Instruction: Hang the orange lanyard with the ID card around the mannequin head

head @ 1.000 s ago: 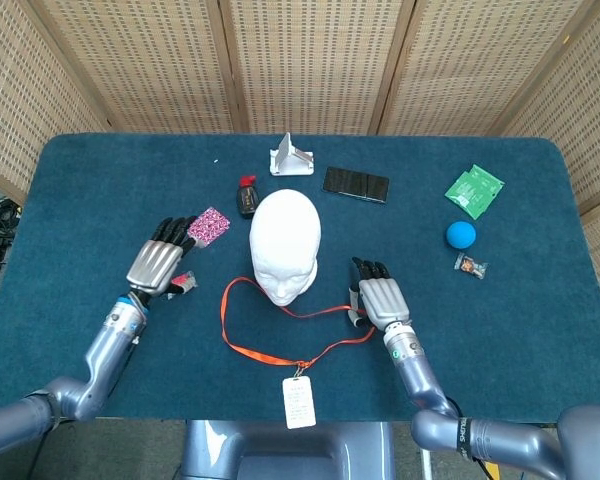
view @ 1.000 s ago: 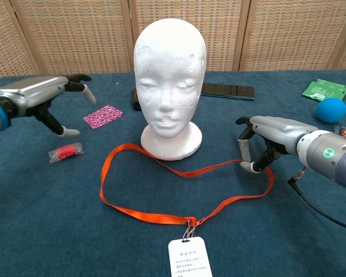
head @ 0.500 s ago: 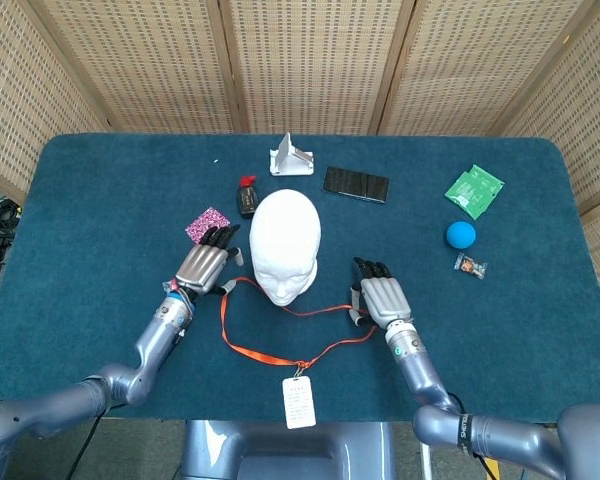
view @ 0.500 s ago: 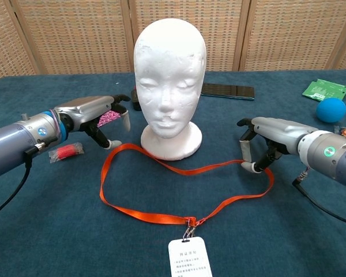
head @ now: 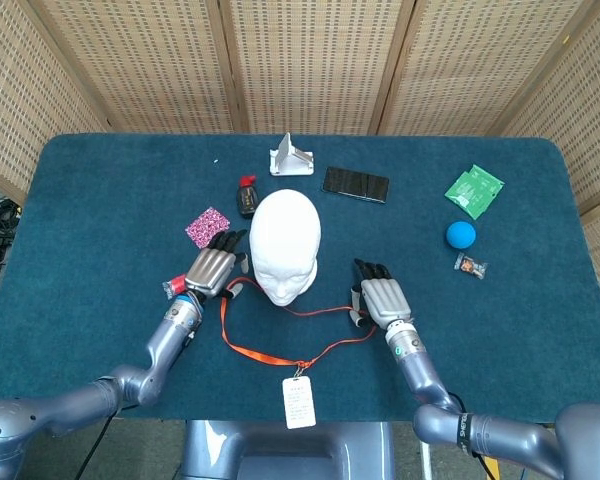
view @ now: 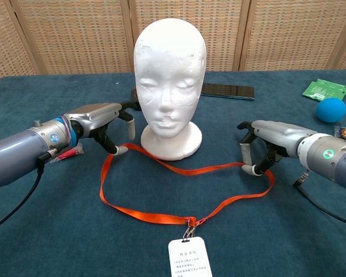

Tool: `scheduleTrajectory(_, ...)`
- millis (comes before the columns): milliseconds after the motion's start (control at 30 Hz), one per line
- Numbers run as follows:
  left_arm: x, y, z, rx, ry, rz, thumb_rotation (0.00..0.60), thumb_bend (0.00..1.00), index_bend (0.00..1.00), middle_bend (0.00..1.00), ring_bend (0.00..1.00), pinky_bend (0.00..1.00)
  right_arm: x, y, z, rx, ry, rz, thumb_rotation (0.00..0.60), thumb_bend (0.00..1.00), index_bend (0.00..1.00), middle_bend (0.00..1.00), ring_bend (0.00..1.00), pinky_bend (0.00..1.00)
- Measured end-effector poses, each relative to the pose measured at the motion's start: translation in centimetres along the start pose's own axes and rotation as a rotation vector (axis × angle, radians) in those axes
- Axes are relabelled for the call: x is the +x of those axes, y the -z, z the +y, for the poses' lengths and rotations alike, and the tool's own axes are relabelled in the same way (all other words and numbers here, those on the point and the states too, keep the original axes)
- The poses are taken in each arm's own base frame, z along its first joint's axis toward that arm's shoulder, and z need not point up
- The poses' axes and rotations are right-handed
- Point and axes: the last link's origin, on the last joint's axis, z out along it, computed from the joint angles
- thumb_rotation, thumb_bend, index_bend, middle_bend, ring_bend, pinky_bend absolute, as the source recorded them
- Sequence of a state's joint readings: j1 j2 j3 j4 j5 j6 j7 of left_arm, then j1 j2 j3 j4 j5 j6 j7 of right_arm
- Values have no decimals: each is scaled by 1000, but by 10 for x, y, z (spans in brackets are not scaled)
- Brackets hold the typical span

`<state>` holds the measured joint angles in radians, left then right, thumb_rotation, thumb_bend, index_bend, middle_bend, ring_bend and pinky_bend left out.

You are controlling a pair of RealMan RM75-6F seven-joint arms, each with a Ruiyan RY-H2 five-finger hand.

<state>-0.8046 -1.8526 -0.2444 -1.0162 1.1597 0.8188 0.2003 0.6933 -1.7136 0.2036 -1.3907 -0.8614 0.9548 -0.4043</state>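
Your left robot hand (view: pixel 106 124) and right robot hand (view: pixel 259 147), fingers curled, each touch the orange fabric lanyard (view: pixel 161 216) lying flat beside the white foam mannequin head (view: pixel 169 75); whether either grips it, you cannot tell.

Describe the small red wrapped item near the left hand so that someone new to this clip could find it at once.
Start at the white mannequin head mid-table and look to its left, past the left hand. The red wrapped item lies on the cloth by that wrist. The nearby pink patterned card is flat and square.
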Motion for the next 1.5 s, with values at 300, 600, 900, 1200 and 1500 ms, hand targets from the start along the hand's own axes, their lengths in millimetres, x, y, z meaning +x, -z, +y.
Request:
scheduleTrajectory(300, -9, -2, 2, 7, 21, -21, 600, 399, 524, 0, 0, 0, 0, -2, 0, 1, -9, 0, 600, 620, 721, 48, 0, 0)
scheduleTrajectory(600, -11, -4, 3, 23, 13, -18, 600, 442, 605, 0, 0, 0, -1, -3, 4, -7, -11, -5, 600, 621, 726, 49, 0, 0)
scheduleTrajectory(900, -8, 0, 5, 11, 28, 4, 600, 468, 736, 0, 0, 0, -1, 0, 4, 0, -12, -1, 600, 621, 732, 51, 0, 0)
scheduleTrajectory(1200, -7, 21, 2, -10, 61, 59, 600, 477, 786, 0, 0, 0, 0, 14, 1, 15, -49, -12, 600, 621, 748, 55, 0, 0)
scheduleTrajectory(1500, -7, 66, -5, -60, 52, 174, 600, 477, 795, 0, 0, 0, 7, 47, -5, 41, -101, 6, 600, 621, 763, 56, 0, 0)
